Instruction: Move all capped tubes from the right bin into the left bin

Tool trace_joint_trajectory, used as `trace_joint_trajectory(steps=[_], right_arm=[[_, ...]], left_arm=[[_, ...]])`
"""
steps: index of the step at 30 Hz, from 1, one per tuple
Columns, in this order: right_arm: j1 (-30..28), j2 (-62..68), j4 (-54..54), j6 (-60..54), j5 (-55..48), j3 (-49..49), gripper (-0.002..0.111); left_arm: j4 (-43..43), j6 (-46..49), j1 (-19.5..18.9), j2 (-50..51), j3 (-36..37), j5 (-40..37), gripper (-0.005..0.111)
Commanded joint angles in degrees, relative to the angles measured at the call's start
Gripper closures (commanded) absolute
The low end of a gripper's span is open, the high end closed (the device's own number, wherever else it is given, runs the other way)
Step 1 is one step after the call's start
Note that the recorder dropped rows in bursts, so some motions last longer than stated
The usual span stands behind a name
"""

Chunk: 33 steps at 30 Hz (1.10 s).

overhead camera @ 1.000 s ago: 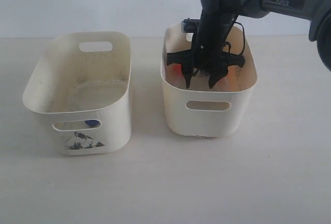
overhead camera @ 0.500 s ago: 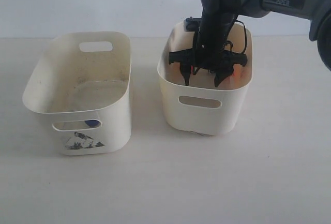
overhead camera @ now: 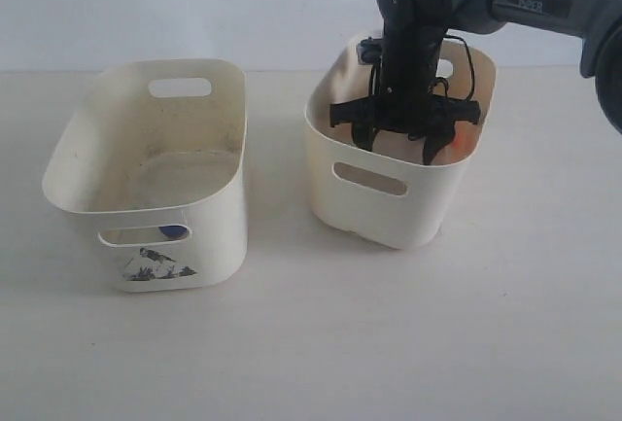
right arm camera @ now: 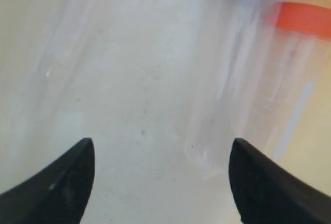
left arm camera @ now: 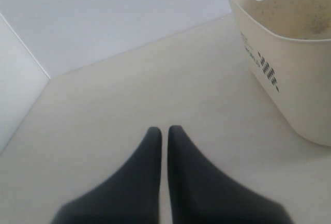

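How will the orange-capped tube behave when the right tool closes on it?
Probably light: the orange-capped tube looks like thin clear plastic, seemingly empty. Its smooth round wall may slip or roll against the blue-capped tube beside it. The right tool is open; pinch centred.

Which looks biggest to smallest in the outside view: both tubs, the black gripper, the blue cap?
1. Left bin and right bin: nearly alike, so no ranking.
2. Right gripper.
3. Blue cap, the smallest.

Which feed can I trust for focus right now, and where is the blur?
Exterior view: sharp, evenly lit, soft shadows beside the right bin. Right wrist view: too close, the blue-capped tube and orange-capped tube blurred beyond the open right gripper. Left wrist view: left gripper soft-edged, no glare.
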State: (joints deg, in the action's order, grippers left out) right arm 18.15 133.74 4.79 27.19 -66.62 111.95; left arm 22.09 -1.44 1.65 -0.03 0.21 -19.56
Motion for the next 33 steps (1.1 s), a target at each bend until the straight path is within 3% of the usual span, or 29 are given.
trace_joint_trajectory(steps=[1, 13, 17, 22, 26, 33], right_arm=[[-0.36, 0.60, 2.61, 0.82, -2.29, 0.04, 0.039], [-0.36, 3.77, 2.93, 4.49, -0.43, 0.14, 0.041], [-0.36, 3.77, 2.76, 4.49, -1.85, 0.14, 0.065], [-0.36, 3.77, -3.59, -3.85, -3.34, 0.14, 0.106], [-0.11, 3.77, -10.87, -15.11, -3.34, 0.14, 0.108], [3.51, 3.45, -12.00, -23.86, -3.34, 0.14, 0.108]], left_arm=[[-0.16, -0.54, 0.24, 0.03, -0.21, 0.20, 0.102], [-0.16, -0.54, 0.24, 0.03, -0.21, 0.20, 0.102], [-0.16, -0.54, 0.24, 0.03, -0.21, 0.20, 0.102], [-0.16, -0.54, 0.24, 0.03, -0.21, 0.20, 0.102], [-0.16, -0.54, 0.24, 0.03, -0.21, 0.20, 0.102], [-0.16, -0.54, 0.24, 0.03, -0.21, 0.20, 0.102]])
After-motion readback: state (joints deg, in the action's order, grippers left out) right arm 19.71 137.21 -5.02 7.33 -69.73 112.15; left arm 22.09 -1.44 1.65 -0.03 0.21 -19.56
